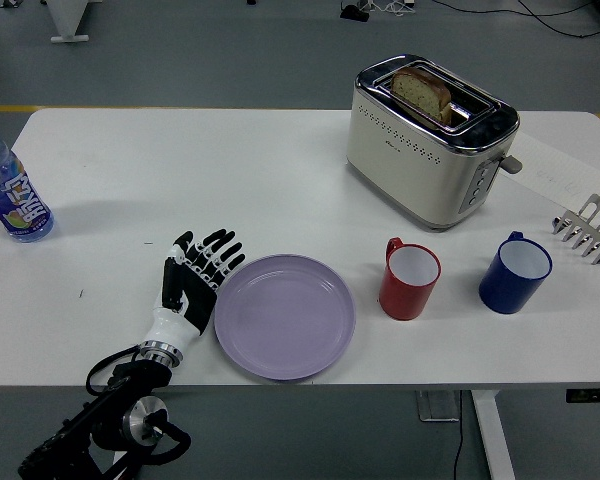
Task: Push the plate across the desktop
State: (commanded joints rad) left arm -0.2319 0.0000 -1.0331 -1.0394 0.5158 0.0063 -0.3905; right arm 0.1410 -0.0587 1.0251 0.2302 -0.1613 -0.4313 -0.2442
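A lilac plate lies flat on the white table near its front edge, left of centre. My left hand lies just left of the plate with its black and white fingers spread open, right beside the plate's left rim and holding nothing. My left arm comes up from the lower left corner. My right arm is out of view.
A red mug stands close to the right of the plate, a blue mug beyond it. A cream toaster with bread stands at the back. A blue bottle is at the far left, a metal rack at the right edge.
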